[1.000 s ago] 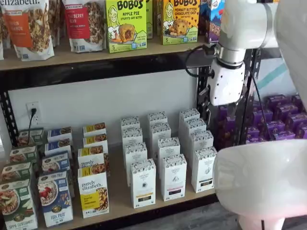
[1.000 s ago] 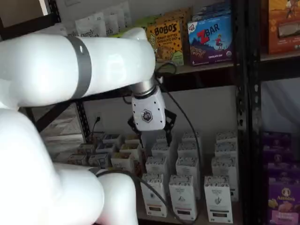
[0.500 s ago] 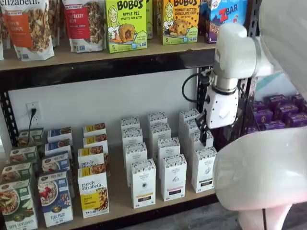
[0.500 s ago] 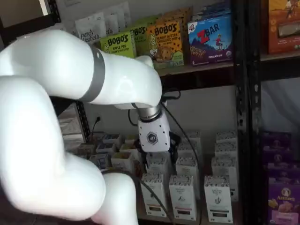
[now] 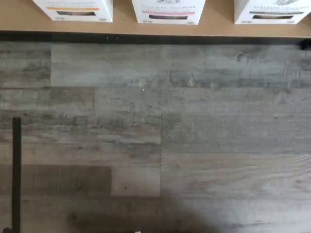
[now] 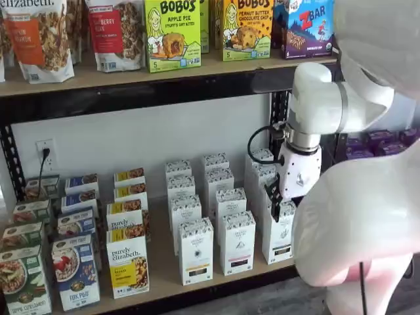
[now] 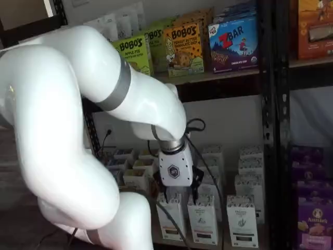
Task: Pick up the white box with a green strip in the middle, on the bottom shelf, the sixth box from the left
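The white box [image 6: 279, 234] with the dark greenish strip stands at the front of the rightmost white column on the bottom shelf [image 6: 164, 272]. It shows in both shelf views [image 7: 242, 225], and its foot shows in the wrist view [image 5: 269, 10]. My gripper [image 7: 177, 189] hangs in front of the white cartons, and its black fingers [image 7: 195, 184] stand apart with carton tops seen between them. In a shelf view the gripper [image 6: 281, 201] looks just above the white box, holding nothing. A like carton with a yellow strip [image 6: 195, 253] stands further left.
A pink-strip carton [image 6: 237, 244] stands between the two. Purely elizabeth boxes [image 6: 128, 262] and other cartons fill the shelf's left. Bobo's boxes [image 6: 172, 33] sit on the upper shelf. Purple boxes [image 7: 315, 221] are at the right. The wrist view shows grey plank floor [image 5: 155, 136].
The arm has come down. My gripper dropped from just under the upper shelf to the tops of the white cartons, in front of the shelf.
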You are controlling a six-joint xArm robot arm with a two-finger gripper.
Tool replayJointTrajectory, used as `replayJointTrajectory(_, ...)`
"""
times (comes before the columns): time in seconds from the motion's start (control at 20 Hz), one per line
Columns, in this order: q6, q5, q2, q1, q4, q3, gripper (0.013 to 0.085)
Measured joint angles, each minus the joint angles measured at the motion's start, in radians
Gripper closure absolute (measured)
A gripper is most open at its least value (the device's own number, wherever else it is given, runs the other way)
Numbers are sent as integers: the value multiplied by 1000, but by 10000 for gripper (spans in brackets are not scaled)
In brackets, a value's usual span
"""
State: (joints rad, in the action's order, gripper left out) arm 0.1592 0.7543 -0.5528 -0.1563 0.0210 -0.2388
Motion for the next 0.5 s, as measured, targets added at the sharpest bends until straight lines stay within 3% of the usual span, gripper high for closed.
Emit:
replayJointTrajectory(0.2,-23,-121,87,14,-15,18,130)
replayJointTrajectory(0.35,-1,-230,174,31,27,26,130)
replayJointTrajectory(0.5,-19,-324,269,53,28,18,130)
